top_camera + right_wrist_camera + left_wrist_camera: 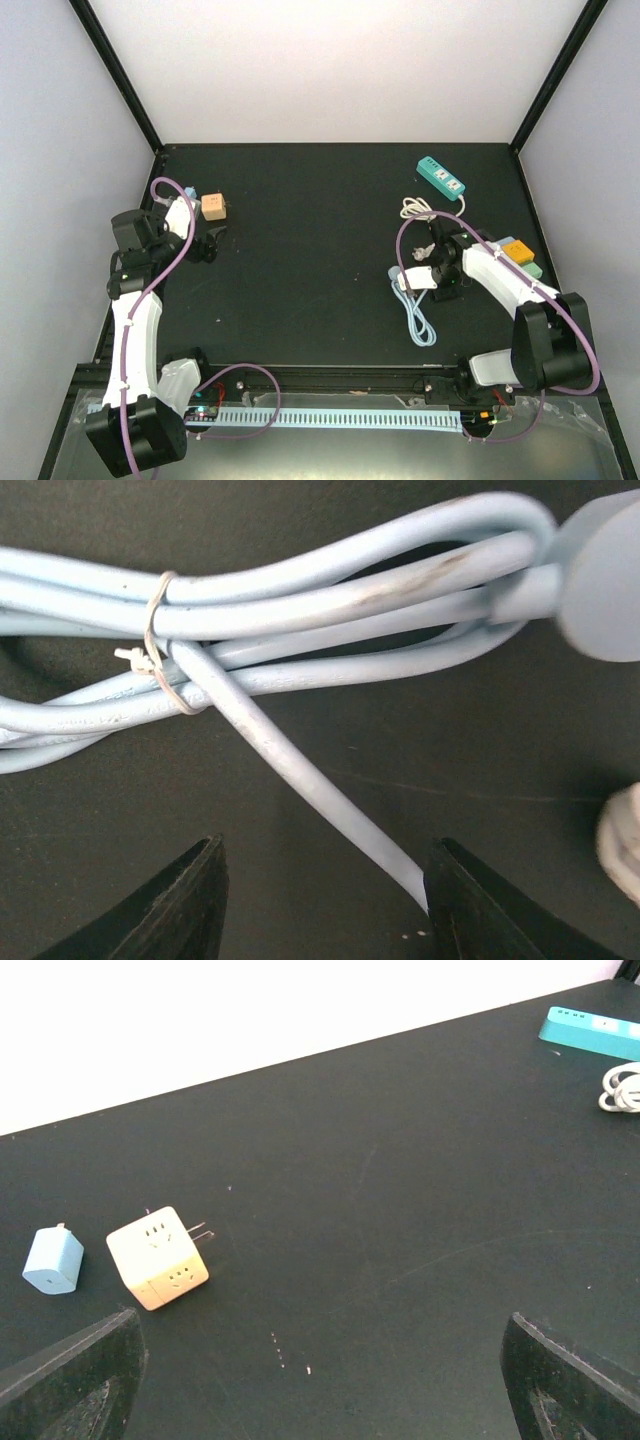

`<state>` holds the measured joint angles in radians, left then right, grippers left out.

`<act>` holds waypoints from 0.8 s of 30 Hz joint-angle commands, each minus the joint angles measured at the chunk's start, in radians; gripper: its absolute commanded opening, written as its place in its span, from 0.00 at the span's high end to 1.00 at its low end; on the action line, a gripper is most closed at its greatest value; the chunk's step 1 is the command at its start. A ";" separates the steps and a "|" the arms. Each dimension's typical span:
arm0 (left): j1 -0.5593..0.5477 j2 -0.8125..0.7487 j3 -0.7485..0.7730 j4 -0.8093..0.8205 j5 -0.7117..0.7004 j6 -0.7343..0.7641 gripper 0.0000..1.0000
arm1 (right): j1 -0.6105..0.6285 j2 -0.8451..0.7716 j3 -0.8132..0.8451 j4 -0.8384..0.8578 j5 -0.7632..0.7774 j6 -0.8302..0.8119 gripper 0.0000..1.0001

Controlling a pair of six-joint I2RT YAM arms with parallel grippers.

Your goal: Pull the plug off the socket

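Top: high overhead, whole table (300,200). Left wrist: low oblique, shares teal strip (590,1032). Right wrist: close above cable (330,600).

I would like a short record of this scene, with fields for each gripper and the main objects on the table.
left gripper: open, holding nothing
right gripper: open, fingers either side of one strand
blue cable: bundled, bound by a wire tie
cube socket: lying flat, prongs bare
blue adapter: beside the cube, apart
power strip: teal, far side, right
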<state>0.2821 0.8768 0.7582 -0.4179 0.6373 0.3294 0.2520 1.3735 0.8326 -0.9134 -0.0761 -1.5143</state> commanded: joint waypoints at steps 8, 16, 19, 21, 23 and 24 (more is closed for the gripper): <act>0.007 -0.018 0.000 0.014 0.038 0.012 0.01 | 0.007 0.085 -0.004 0.108 0.008 0.006 0.60; 0.007 -0.017 -0.001 0.019 0.042 0.010 0.01 | 0.044 0.076 -0.015 0.121 -0.028 0.035 0.87; 0.007 -0.018 -0.002 0.020 0.041 0.010 0.01 | 0.074 0.076 -0.013 0.114 -0.049 0.058 0.92; 0.007 -0.018 -0.003 0.019 0.043 0.010 0.01 | 0.099 0.081 -0.009 0.119 -0.065 0.087 0.92; 0.007 -0.019 -0.006 0.023 0.043 0.008 0.01 | 0.127 0.097 0.006 0.119 -0.098 0.127 0.93; 0.009 -0.019 -0.006 0.024 0.041 0.008 0.01 | 0.142 0.110 0.020 0.118 -0.119 0.151 0.93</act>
<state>0.2821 0.8764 0.7536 -0.4175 0.6559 0.3294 0.3443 1.4574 0.8082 -0.7929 -0.0975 -1.4487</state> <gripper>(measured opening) 0.988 0.095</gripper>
